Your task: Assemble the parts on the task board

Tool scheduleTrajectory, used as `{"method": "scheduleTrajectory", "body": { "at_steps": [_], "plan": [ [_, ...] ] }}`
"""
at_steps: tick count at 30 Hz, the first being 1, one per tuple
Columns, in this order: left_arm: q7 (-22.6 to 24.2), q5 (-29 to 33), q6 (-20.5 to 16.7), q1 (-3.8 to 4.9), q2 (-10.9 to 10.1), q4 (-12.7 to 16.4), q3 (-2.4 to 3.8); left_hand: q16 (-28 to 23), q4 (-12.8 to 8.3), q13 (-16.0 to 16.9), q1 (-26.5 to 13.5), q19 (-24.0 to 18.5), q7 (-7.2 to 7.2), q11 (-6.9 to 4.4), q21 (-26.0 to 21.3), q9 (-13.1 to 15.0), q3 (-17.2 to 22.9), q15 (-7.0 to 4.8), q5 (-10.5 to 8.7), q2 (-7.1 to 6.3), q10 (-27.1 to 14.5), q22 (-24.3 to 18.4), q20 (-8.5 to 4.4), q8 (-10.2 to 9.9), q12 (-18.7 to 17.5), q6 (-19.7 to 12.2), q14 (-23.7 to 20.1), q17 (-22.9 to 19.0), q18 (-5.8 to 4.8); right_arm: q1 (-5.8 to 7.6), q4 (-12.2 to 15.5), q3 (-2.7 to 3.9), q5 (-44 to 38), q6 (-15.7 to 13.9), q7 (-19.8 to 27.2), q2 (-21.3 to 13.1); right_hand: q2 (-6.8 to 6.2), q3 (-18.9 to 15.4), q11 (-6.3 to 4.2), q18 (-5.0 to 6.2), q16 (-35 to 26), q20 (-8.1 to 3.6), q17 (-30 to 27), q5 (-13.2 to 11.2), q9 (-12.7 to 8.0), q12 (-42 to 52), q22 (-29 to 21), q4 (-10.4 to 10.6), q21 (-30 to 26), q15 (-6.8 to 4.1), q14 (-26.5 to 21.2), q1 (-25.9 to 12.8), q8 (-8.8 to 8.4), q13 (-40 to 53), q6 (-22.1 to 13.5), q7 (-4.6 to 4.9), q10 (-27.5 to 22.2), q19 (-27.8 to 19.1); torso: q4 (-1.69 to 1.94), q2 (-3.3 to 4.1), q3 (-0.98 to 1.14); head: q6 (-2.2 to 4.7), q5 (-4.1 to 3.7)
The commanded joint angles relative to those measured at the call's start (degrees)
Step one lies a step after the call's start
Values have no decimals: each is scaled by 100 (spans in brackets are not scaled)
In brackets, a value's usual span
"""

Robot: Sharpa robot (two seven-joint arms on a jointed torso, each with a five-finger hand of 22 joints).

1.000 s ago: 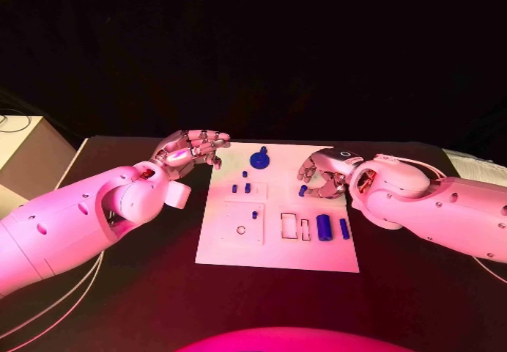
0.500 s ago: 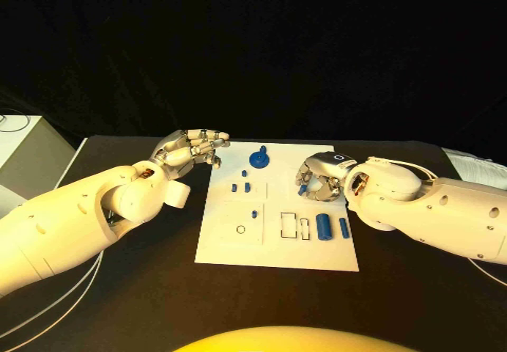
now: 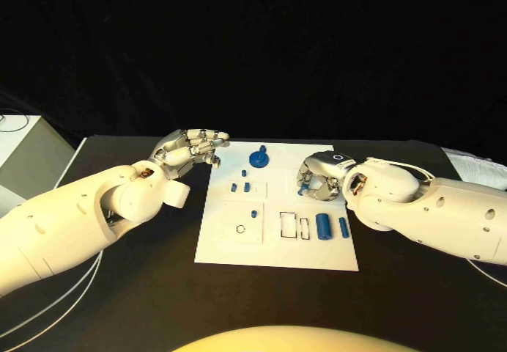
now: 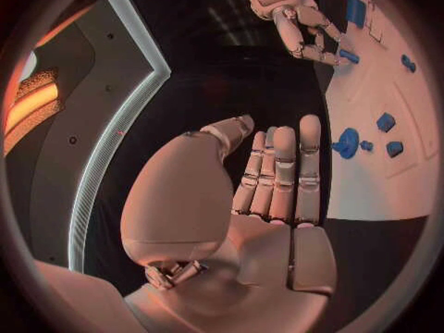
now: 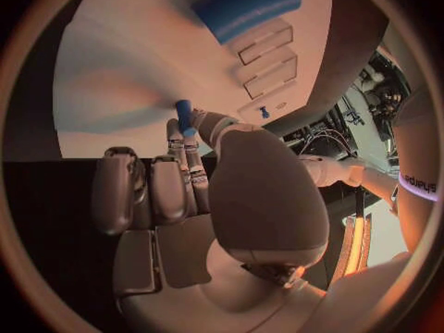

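Observation:
The white task board lies mid-table. My right hand hovers over its right side and pinches a small blue peg between thumb and a finger; the right wrist view shows that peg sticking out of the pinch above the board. My left hand hangs off the board's far left corner and holds nothing; its fingers lie straight, side by side. A blue knob part stands at the board's far edge. A thick blue cylinder and a thin one lie beside two rectangular slots.
Four small blue pegs stand on the board's left half, near a round hole. A white box stands off the table's left. Cables trail under my left arm.
The right arm has eased slightly towards the board's middle, with the peg still in its pinch. The left hand has not moved.

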Motion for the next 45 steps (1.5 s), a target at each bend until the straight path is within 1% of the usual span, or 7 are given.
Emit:
{"method": "scheduleTrajectory", "body": {
  "at_steps": [1, 7, 16, 20, 27, 37, 45],
  "plan": [
    [6, 30, 77, -5, 5, 11, 5, -1, 14, -7, -31, 40, 19, 23, -19, -5, -27, 55, 3, 13, -11, 5, 12, -31, -28, -14, 1, 7, 80, -11, 2, -2, -278, -130, -112, 6, 91, 114, -75, -46, 46, -12, 20, -46, 35, 38, 33, -77, 42, -52, 53, 120, 48, 51, 61, -9, 165, 24, 0, 2, -1, 1, -4],
    [-2, 30, 89, -6, 11, 1, 5, -1, 14, -7, -31, 40, 19, 23, -19, -5, -27, 55, 3, 13, -11, 5, 12, -31, -28, -14, 1, 7, 80, -26, 56, -2, -330, -343, -74, -3, 213, 264, -140, -76, 61, -56, 23, -97, 153, 51, 180, -258, 190, -103, 53, 95, 189, 120, 156, -60, 381, 67, 0, 0, -1, 6, -7],
    [6, 30, 87, -10, 21, -30, 5, 0, 21, -6, -36, 40, 19, 23, -20, -5, -27, 56, 2, 20, -10, 5, 14, -31, -28, -13, 1, 8, 80, -41, 340, 7, -333, -768, -63, -137, 205, 324, -163, -97, 65, -76, 13, -103, 214, 40, 272, -353, 285, -122, 54, 55, 248, 157, 172, -72, 471, 98, 7, -2, -1, 2, 3],
    [15, 30, 89, -13, 30, -24, 5, 0, 21, -6, -14, 42, 14, 18, -21, -8, -1, 54, 15, 62, -10, 5, 15, -35, -32, -10, 2, 10, 83, -24, 544, 30, -330, -952, -133, -272, 197, 350, -166, -108, 74, -81, 28, -73, 232, 31, 318, -386, 335, -126, 58, 43, 263, 168, 172, -72, 491, 115, 4, -13, -13, -6, 13],
    [19, 30, 85, -15, 38, -15, 5, 0, 25, -6, -23, 42, 17, 22, -21, -10, -6, 55, 12, 55, -13, 5, 16, -39, -34, -14, 1, 10, 83, 24, 1003, 66, -284, -1088, -182, -428, 187, 368, -167, -121, 75, -84, 24, -56, 248, 21, 371, -408, 393, -127, 59, 20, 278, 177, 174, -71, 507, 135, -15, 0, -2, 6, 33],
    [30, -9, 78, -24, 71, -16, 5, 0, 28, -6, -26, 43, 18, 22, -22, -11, -5, 55, 12, 58, -14, 5, 16, -40, -35, -14, 1, 10, 83, -54, 1415, 44, -94, -1052, -35, -121, 189, 381, -165, -118, 62, -86, -8, -50, 255, 13, 361, -420, 381, -128, 53, 15, 282, 181, 170, -68, 510, 130, 9, -12, -4, -1, 78],
    [51, -100, 71, -30, 85, -16, 4, -1, 34, -5, -35, 42, 20, 23, -23, -12, -11, 57, 8, 53, -10, 5, 17, -43, -34, -15, 0, 11, 82, -199, 1449, 22, -51, -1052, 63, 175, 190, 396, -163, -116, 60, -86, -15, -43, 260, 3, 353, -434, 369, -127, 52, 11, 284, 183, 162, -65, 509, 125, -2, -1, -6, -4, 132]
  ]
}}
